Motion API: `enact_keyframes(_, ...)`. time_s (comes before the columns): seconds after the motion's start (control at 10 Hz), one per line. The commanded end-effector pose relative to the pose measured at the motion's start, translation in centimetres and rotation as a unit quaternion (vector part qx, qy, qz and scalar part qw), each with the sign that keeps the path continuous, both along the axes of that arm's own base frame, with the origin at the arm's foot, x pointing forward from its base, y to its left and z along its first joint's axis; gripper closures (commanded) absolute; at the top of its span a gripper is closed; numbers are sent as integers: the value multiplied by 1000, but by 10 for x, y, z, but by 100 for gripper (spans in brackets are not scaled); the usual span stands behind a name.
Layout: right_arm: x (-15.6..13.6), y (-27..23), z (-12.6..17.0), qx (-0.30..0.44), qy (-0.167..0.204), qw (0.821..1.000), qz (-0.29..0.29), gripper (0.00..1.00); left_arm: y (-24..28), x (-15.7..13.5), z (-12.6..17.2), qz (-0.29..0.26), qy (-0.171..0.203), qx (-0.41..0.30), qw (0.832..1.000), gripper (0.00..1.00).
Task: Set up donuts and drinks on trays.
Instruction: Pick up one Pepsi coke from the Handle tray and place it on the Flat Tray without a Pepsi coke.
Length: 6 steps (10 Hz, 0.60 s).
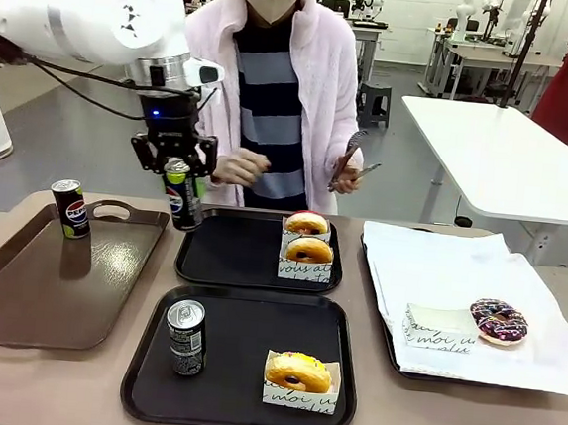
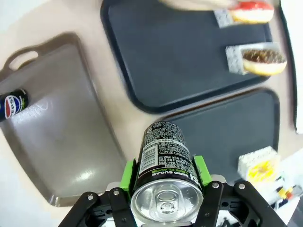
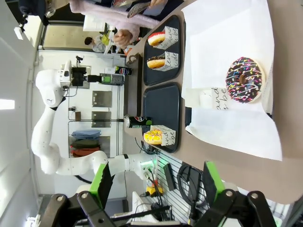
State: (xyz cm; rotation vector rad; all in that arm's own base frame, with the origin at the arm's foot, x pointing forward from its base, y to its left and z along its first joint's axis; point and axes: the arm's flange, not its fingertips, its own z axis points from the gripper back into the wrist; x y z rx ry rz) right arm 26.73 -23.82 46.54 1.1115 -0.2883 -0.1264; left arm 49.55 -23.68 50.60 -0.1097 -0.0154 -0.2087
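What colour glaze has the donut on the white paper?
The donut is dark with coloured sprinkles; right wrist view shows best.

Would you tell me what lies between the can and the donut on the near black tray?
Nothing: the front view shows bare tray between the can and the donut.

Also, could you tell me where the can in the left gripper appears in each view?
Front view: left of centre, the can hangs in the left gripper by the far black tray's left rim.
Left wrist view: bottom centre, silver top toward the camera, between green pads.
Right wrist view: small, upper left, sideways.
Shared landmark: that tray's two donuts.
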Motion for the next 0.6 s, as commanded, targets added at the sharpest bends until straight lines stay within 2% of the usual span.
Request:
enact_keyframes(0.0, 1, -1, 0, 8, -10, 1000, 2, 0, 76, -29, 11, -72, 30, 5, 997, 42)
enact_keyframes(0.1, 1, -1, 0, 8, -10, 1000, 2, 0, 107, -45, 12, -81, 19, -3, 996, 42)
enact_keyframes(0.2, 1, -1, 0, 8, -10, 1000, 2, 0, 126, -65, 7, -62, 12, -9, 998, 42)
enact_keyframes(0.3, 1, -1, 0, 8, -10, 1000, 2, 0, 134, -73, 3, -59, 15, -12, 998, 42)
enact_keyframes(0.5, 1, -1, 0, 8, -10, 1000, 2, 0, 136, -67, 7, -57, 15, -8, 998, 42)
